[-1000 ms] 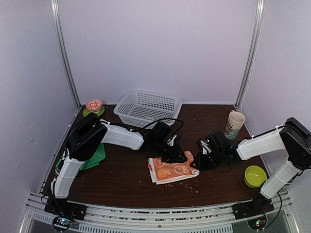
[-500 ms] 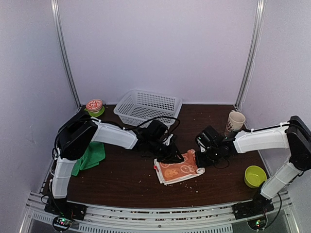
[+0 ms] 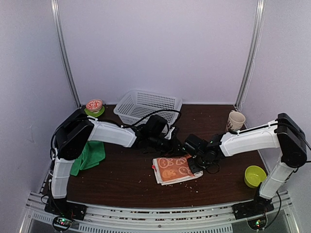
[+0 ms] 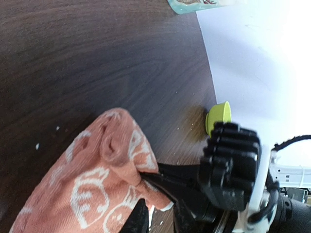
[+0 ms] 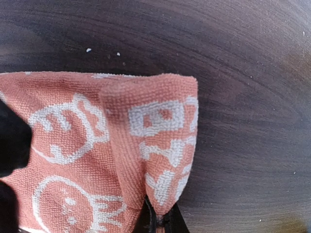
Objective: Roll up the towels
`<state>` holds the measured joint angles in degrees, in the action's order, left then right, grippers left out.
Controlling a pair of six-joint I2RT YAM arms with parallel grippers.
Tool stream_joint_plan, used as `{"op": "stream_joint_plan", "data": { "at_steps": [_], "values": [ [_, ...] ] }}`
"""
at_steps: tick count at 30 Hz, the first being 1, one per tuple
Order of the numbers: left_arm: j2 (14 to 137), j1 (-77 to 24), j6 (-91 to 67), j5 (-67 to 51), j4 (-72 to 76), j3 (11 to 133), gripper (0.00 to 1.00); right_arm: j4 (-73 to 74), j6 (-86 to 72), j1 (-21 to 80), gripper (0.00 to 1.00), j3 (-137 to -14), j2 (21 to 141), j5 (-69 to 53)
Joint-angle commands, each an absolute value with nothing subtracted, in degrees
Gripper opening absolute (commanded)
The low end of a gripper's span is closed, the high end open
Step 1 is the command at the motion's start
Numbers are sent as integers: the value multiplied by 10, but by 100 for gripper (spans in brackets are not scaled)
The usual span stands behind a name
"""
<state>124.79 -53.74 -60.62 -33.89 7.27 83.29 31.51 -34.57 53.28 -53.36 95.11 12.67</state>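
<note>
Here left fingers (image 4: 140, 217) and right fingers (image 5: 156, 219) pinch the orange towel's (image 3: 176, 169) far edge

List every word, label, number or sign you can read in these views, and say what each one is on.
No legible text in any view.
Orange towel: white cartoon prints only, no letters.
Cup: a dark print, too small to read.
Red disc at the back left: white markings, too blurred to read.
</note>
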Motion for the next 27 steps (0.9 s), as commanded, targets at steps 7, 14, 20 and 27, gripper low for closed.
{"op": "stream_joint_plan", "data": {
  "at_steps": [7, 14, 20, 27],
  "values": [
    [1328, -538, -629, -372, 109, 912, 19, 317, -356, 534, 0, -532, 940, 149],
    [1345, -538, -619, -374, 85, 922, 19, 307, -347, 534, 0, -531, 933, 142],
    [1371, -537, -615, -370, 62, 939, 18, 296, -342, 534, 16, -529, 917, 118],
    [1387, -537, -603, -358, 23, 961, 18, 286, -347, 519, 37, -511, 862, 62]
  ]
}}
